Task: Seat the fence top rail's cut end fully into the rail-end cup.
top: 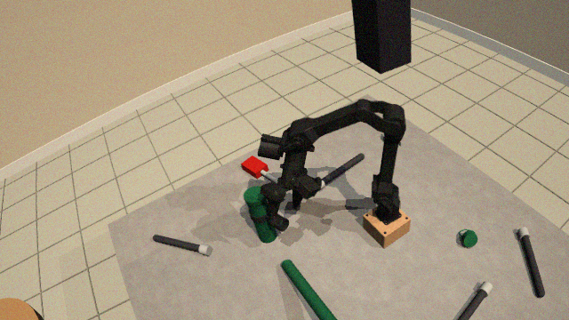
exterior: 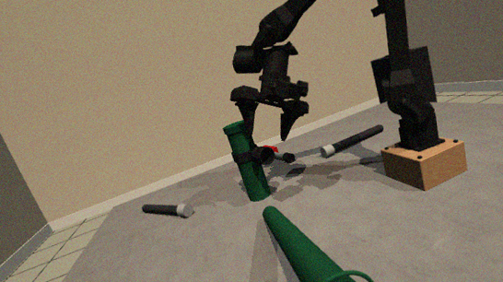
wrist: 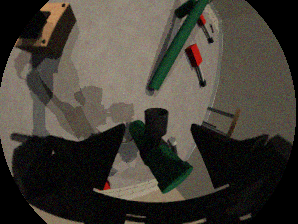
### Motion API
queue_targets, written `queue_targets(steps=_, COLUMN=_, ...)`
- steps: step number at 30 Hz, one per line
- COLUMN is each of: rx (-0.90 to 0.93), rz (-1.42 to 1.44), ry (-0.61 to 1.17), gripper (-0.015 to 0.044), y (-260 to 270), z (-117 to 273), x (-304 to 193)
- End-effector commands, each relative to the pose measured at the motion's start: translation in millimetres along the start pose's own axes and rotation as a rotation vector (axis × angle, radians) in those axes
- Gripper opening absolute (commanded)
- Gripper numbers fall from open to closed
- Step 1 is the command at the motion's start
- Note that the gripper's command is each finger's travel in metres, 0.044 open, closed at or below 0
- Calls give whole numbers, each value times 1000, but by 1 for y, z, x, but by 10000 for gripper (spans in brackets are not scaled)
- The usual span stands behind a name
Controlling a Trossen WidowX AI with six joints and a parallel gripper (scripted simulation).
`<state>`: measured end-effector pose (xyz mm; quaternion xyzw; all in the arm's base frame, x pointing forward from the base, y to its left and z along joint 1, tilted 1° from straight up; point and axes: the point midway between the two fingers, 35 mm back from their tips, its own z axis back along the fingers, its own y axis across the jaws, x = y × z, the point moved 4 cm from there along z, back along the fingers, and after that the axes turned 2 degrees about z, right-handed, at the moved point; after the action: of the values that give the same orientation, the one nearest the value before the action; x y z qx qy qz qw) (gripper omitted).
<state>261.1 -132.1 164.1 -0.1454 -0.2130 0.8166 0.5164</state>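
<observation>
While no writing shows anywhere, my gripper (exterior: 268, 122) hangs spread wide and empty, fingers straddling the green post (exterior: 247, 161) top, rail (exterior: 351, 141) beyond.

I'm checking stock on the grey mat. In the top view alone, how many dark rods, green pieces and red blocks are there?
Dark rods with pale tips: 4
Green pieces, namely upright post, lying post and small round cap: 3
Red block: 1
Total: 8
</observation>
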Motion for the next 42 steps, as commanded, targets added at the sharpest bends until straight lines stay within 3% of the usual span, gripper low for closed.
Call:
queue_targets(steps=1, rx=-8, rz=7, ry=3, gripper=440, y=2, z=-5, x=0)
queue_targets(steps=42, rx=-11, rz=7, ry=2, gripper=440, y=1, z=-70, x=0)
